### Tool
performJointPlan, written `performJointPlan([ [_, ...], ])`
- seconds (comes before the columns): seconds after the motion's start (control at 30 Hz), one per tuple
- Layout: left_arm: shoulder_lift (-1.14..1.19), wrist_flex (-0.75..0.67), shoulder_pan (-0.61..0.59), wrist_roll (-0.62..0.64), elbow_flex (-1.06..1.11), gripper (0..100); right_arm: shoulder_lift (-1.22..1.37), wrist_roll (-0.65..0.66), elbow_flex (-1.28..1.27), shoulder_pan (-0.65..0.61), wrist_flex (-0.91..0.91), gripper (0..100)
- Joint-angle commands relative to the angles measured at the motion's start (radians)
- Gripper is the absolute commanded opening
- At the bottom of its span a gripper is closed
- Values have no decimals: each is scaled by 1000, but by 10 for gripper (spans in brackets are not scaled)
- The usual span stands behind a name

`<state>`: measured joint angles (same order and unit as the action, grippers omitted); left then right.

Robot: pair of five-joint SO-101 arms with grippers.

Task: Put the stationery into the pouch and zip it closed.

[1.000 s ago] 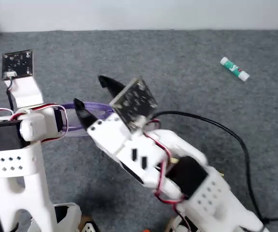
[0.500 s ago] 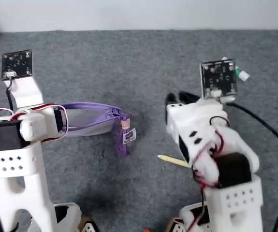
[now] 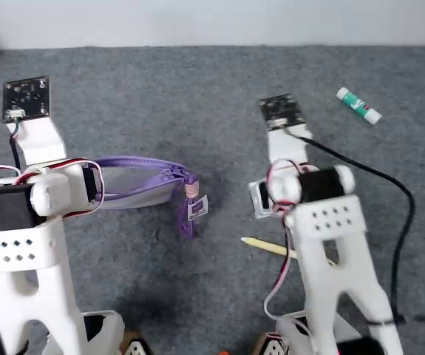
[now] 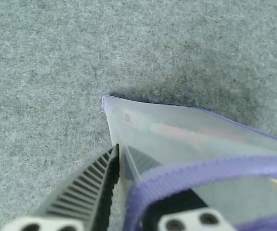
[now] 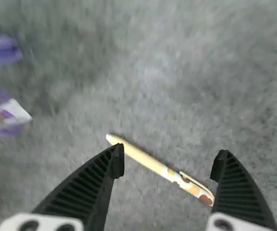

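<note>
Left end effector [image 4: 124, 166] clamps one end of the clear, purple-zipped plastic pouch [image 4: 186, 139] on the grey felt bench [image 3: 219, 89]. Right end effector [image 5: 168, 161] hangs open over the cream patterned pen [image 5: 143, 158]; a white-and-green glue stick [image 3: 358, 105] lies well apart.
</note>
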<state>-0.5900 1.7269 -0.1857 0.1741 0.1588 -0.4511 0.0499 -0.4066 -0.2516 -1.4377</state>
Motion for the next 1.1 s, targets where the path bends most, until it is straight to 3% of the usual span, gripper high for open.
performJointPlan([
  [0.0, -3, -3, -35, 8, -68, 13, 90, 43, 6, -39, -1, 296],
  [0.17, -3, 0, -55, 8, -68, 13, 211, 60, 8, -119, 1, 296],
  [0.67, 2, 0, -52, 8, -68, 13, 504, 115, 8, -177, 48, 296],
  [1.07, 3, 0, -51, 8, -68, 13, 661, 241, 8, -157, 188, 270],
])
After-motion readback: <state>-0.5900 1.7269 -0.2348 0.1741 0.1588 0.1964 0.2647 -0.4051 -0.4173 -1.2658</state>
